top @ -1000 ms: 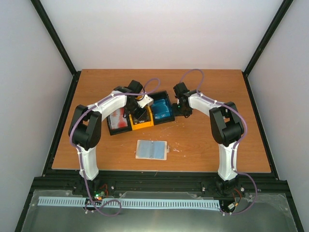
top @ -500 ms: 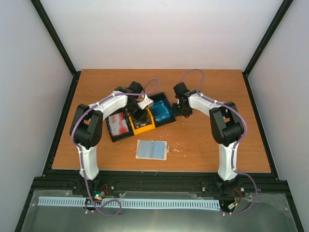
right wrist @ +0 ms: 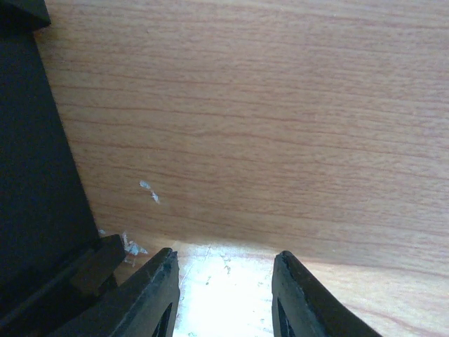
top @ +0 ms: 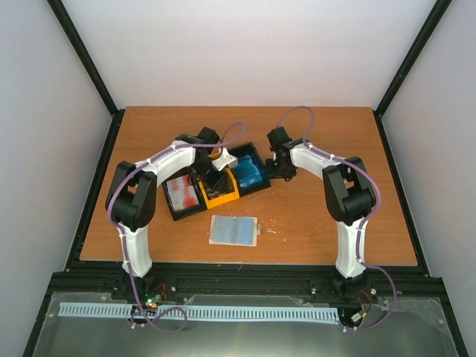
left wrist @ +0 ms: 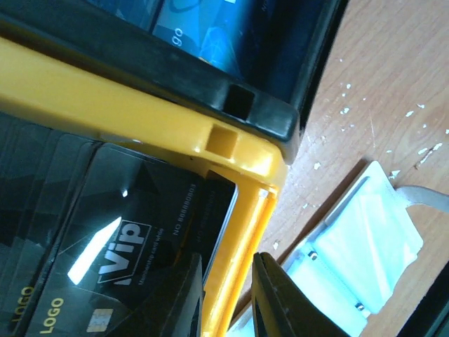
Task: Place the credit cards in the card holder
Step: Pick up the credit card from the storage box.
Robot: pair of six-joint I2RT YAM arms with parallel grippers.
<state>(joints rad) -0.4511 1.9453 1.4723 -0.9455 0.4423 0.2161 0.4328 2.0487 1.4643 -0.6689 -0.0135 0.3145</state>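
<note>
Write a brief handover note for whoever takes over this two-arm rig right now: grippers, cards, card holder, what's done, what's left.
Left gripper: fingers straddle the yellow wall of the tray, one inside above the black cards; no card held; unclear whether it pinches the wall.
Right gripper: open, empty, above the table beside the tray's end.
Cards: red cards, blue cards and the black stack all lie in the tray.
Card holder: open on the table, nearer the arms than the tray; no card visible in it.
Done: nothing yet. Left: every card.
</note>
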